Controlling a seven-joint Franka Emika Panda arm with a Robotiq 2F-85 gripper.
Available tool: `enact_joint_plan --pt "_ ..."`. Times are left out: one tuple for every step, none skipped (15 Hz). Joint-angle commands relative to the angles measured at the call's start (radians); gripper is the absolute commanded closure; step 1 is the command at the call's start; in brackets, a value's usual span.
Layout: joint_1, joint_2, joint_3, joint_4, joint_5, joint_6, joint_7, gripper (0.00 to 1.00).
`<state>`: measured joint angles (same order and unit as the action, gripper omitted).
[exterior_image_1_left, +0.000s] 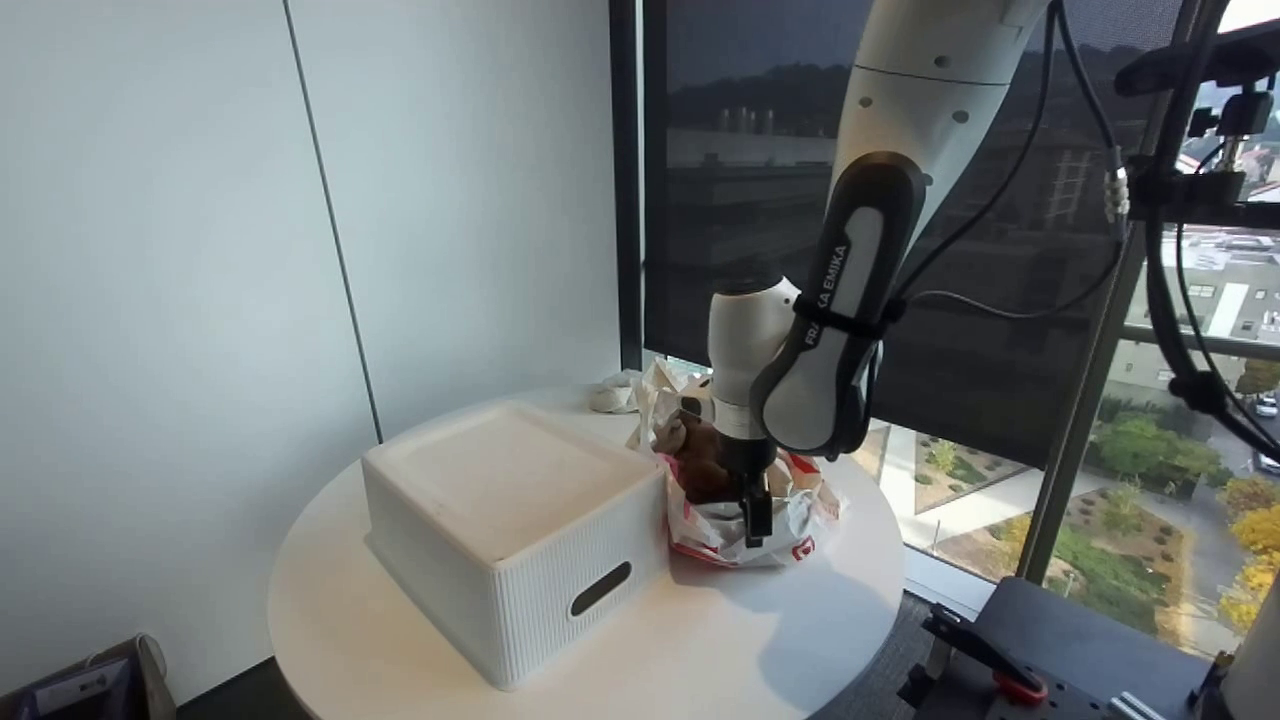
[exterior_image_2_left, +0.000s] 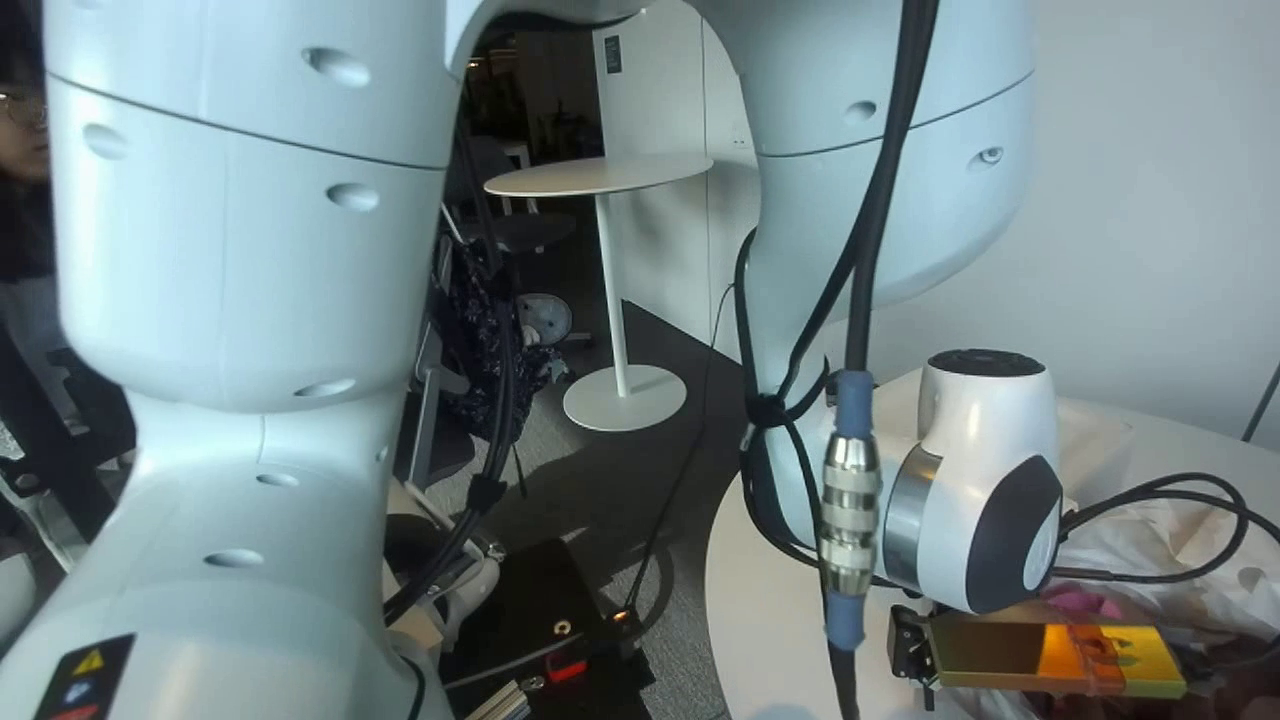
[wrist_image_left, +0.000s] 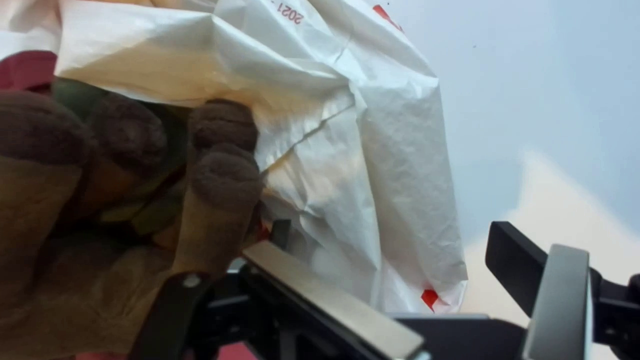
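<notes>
My gripper (wrist_image_left: 390, 240) hangs, jaws wide apart, over a crumpled white bag with red print (wrist_image_left: 320, 150). Part of the bag's wall shows between the fingers, and I cannot tell whether they touch it. A brown plush toy (wrist_image_left: 215, 200) sits inside the bag, close beside the left finger in the wrist view. Other coloured things deeper in the bag are dark and partly hidden. In an exterior view the gripper (exterior_image_1_left: 757, 515) points down in front of the bag (exterior_image_1_left: 720, 540) and the toy (exterior_image_1_left: 703, 465).
A white ribbed box (exterior_image_1_left: 510, 500) with an oval handle hole stands beside the bag on the round white table (exterior_image_1_left: 720, 650). Crumpled white material (exterior_image_1_left: 615, 393) lies at the table's back. A window stands behind. A dark stand (exterior_image_1_left: 1080, 630) bears a red-handled tool (exterior_image_1_left: 1020, 688).
</notes>
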<state>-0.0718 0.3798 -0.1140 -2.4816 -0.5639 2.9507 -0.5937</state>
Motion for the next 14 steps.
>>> enact_joint_plan --pt "0.006 0.070 -0.007 0.052 -0.028 0.031 0.005 0.26" --pt "0.002 0.081 -0.004 0.060 -0.024 0.029 0.003 0.32" --pt "-0.005 0.091 0.005 0.066 -0.016 0.026 -0.002 0.42" --pt "-0.010 0.098 0.010 0.072 -0.010 0.020 -0.005 0.49" --pt "-0.015 0.101 0.017 0.075 -0.005 0.015 -0.009 0.57" --pt "-0.015 0.098 0.021 0.078 -0.003 0.003 -0.010 0.63" --pt "-0.017 0.092 0.027 0.078 -0.002 -0.002 -0.013 0.73" --pt "-0.016 0.082 0.030 0.077 -0.001 -0.015 -0.014 0.80" --pt "-0.022 0.064 0.042 0.074 0.009 -0.045 -0.019 0.85" --pt "-0.023 0.052 0.048 0.072 0.015 -0.061 -0.020 0.92" --pt "-0.024 0.033 0.058 0.070 0.028 -0.101 -0.021 0.94" --pt "-0.023 0.015 0.064 0.068 0.036 -0.138 -0.026 0.96" --pt "-0.015 -0.010 0.066 0.068 0.037 -0.189 -0.027 0.97" --pt "-0.006 -0.040 0.069 0.067 0.043 -0.246 -0.020 0.96"
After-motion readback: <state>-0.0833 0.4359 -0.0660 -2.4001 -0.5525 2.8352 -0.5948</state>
